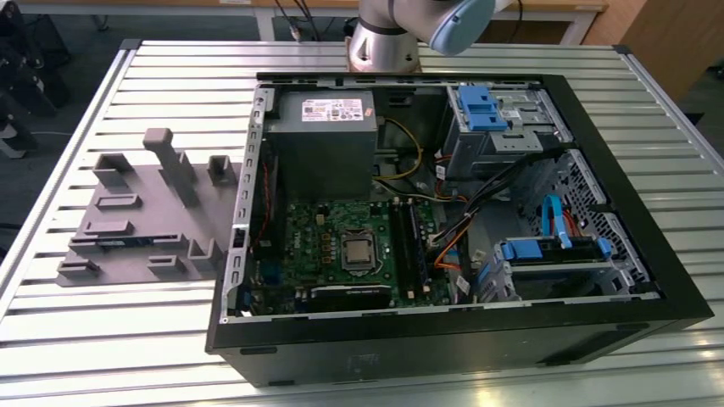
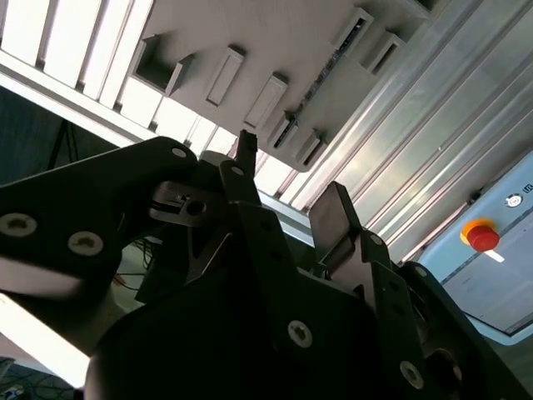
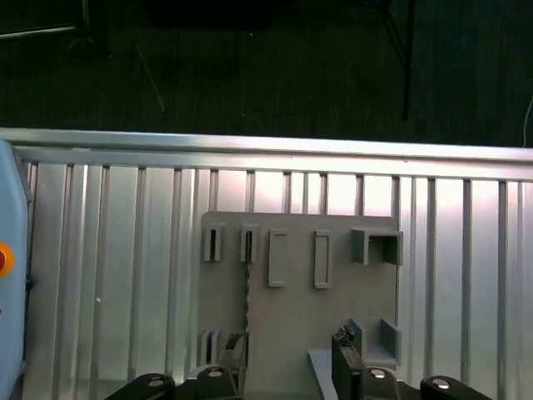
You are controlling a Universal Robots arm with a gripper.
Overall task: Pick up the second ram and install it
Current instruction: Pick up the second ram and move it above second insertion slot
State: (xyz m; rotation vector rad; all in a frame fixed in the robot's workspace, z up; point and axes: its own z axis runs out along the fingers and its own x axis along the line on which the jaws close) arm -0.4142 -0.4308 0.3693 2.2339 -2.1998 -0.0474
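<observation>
Nearest the cameras in both wrist views, a black two-finger metal gripper (image 3: 289,337) (image 2: 290,167), fingers (image 3: 343,354) partly open, nothing gripped between them. Hangs above and apart from a flat grey plastic fixture plate (image 3: 350,292) studded with raised slotted blocks (image 3: 277,258).

On that plate, the second ram (image 3: 246,287), a long, narrow blue circuit-board stick, seen edge-on in the first wrist view as a thin dark line. Stands on its long edge, thin edge upward, each end seated in a small slotted block. Long axis level with the plate, pointing straight away from the gripper toward the table's far edge, near end roughly in line with one fingertip. Also visible in the second wrist view, the ram (image 2: 329,68) as a thin strip spanning two blocks.

Beneath the plate, a slatted silver aluminium table (image 3: 108,250), slats running parallel to the ram. Beyond its edge, dark floor (image 3: 250,67). In the second wrist view, a red round button (image 2: 483,236) on a pale box off to the side.

In the exterior view, an open black metal computer case (image 1: 453,348) closest, across the lower middle and right of the frame. At the exterior view's left, the grey plate (image 1: 158,229), with a faint bluish strip low on it, probably the ram (image 1: 114,241), lying left to right across the frame. Farthest, at top centre, the silver column of the robot arm (image 1: 382,42).
</observation>
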